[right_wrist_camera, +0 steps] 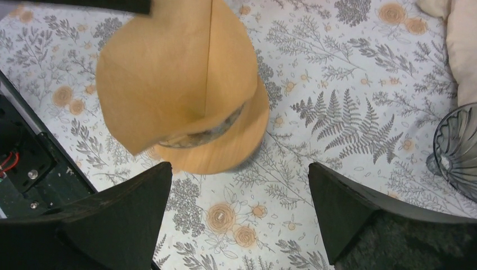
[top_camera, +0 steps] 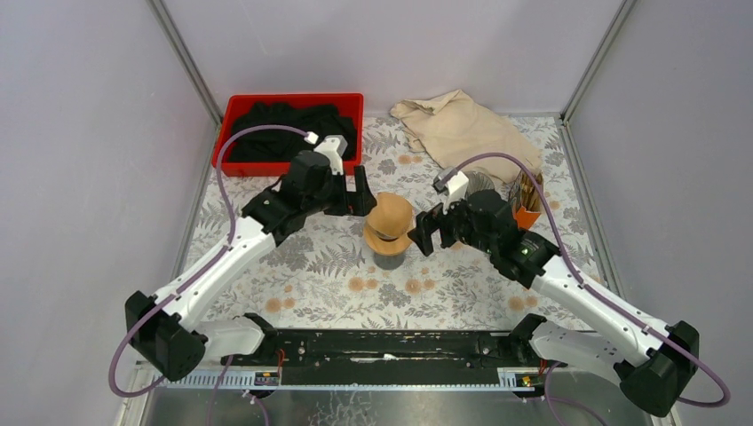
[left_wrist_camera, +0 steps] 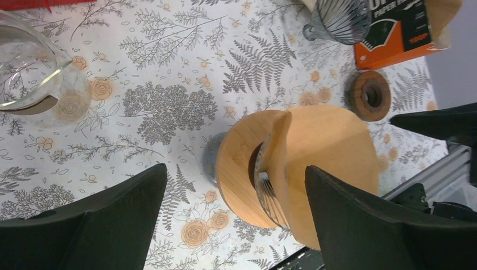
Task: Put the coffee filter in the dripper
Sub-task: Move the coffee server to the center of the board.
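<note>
Coffee filter [top_camera: 389,216], brown paper, on top of the dripper [top_camera: 388,241] near the middle of the table [top_camera: 462,288]; dark base [top_camera: 388,262] underneath, hard to make out. Left gripper [top_camera: 353,197] just beside the filter on its far-left side, right gripper [top_camera: 431,229] just beside it on the right. Jaws of both spread wide, nothing held. Red tray [top_camera: 233,115] of black cloth [top_camera: 293,124] at the far-left corner, beige cloth [top_camera: 462,129] toward the far-right corner. Orange box [top_camera: 529,217] near the right edge, lettering too small to read.

Left wrist: filter [left_wrist_camera: 332,146] seen from the side, rising past a wooden collar [left_wrist_camera: 239,169], ribbed glass showing between paper and collar. Depth of the paper's tip inside the glass: impossible to tell. Black fingers [left_wrist_camera: 101,225] far apart, clear of paper and wood. Orange box [left_wrist_camera: 394,42] cut off by the upper edge, "PAPER" and "100P" readable, remaining letters cropped. Beside it a second ribbed glass cone [left_wrist_camera: 343,19], also cropped, and a wooden ring [left_wrist_camera: 368,97]. Clear glass carafe [left_wrist_camera: 25,67] partly out of frame at left.

Right wrist: filter [right_wrist_camera: 174,73], seam line toward the camera, top cropped by the frame, covering most of the collar [right_wrist_camera: 236,149]. Fingers [right_wrist_camera: 360,214] wide apart below it, touching nothing.
</note>
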`<act>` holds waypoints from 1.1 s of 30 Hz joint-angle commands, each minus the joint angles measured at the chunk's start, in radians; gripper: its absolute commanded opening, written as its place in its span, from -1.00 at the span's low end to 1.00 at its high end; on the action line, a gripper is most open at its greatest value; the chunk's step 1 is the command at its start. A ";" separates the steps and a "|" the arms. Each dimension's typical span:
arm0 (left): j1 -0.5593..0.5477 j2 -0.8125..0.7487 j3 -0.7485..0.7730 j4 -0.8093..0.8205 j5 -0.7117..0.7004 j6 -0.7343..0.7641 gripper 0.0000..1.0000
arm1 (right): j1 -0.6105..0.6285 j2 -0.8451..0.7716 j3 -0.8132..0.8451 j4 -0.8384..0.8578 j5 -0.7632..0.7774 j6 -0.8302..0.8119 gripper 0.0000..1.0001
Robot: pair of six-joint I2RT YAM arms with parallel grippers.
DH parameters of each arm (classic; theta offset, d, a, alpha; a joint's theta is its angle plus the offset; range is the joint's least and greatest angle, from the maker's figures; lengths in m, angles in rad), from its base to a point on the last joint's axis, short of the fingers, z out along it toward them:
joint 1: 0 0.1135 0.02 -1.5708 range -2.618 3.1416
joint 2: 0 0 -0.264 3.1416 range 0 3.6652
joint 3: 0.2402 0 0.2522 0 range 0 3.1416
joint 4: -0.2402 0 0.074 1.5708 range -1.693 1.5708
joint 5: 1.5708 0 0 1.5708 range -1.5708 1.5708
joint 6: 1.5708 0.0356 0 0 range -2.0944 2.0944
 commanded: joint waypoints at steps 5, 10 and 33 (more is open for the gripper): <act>0.031 -0.120 -0.072 0.120 0.004 -0.049 1.00 | 0.000 -0.146 -0.263 0.314 -0.022 0.002 0.97; 0.045 -0.162 -0.135 0.153 0.035 -0.073 1.00 | 0.000 -0.168 -0.428 0.524 -0.075 -0.013 0.95; 0.220 -0.351 -0.298 0.145 -0.031 -0.090 1.00 | 0.016 0.471 -0.663 1.619 -0.142 0.053 0.86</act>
